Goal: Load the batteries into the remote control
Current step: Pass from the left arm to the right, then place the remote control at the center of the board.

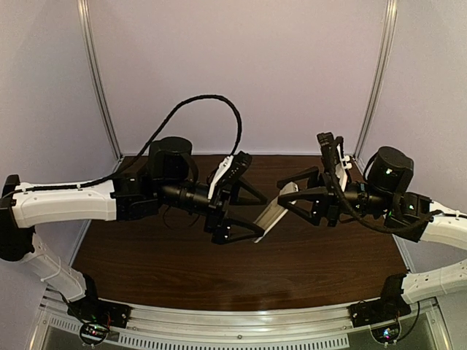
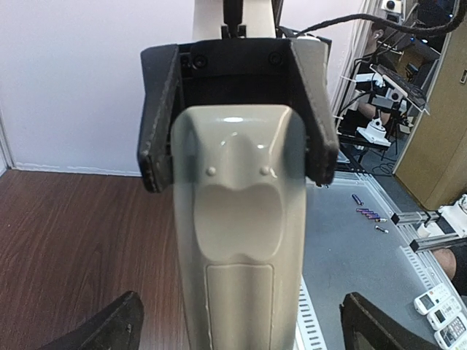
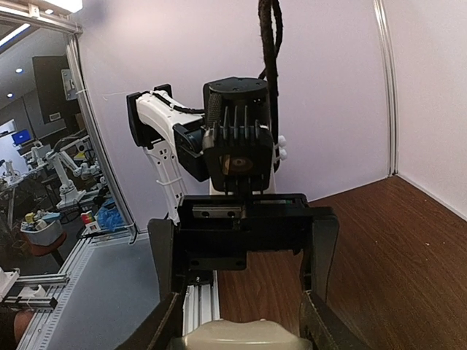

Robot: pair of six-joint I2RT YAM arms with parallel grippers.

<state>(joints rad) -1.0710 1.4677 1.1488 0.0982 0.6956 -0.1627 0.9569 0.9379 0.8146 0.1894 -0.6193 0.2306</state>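
Observation:
The remote control (image 1: pixel 271 214) is held in the air above the table, between the two arms, tilted. In the left wrist view its pale back (image 2: pixel 241 219) faces the camera, with the battery cover (image 2: pixel 241 306) shut. My right gripper (image 1: pixel 286 197) is shut on the remote's far end; its fingers (image 2: pixel 157 124) press on both sides, and the remote's end (image 3: pixel 241 337) sits between its jaws. My left gripper (image 1: pixel 261 216) is open, with its fingers (image 2: pixel 120 324) wide on either side of the remote and not touching it. No gold batteries show.
The dark wooden table (image 1: pixel 219 270) lies below both arms. To the right of the table, on the grey work surface, lie several small purple cylinders (image 2: pixel 368 213) and some white remotes (image 2: pixel 438 313). Pale walls close in the back and sides.

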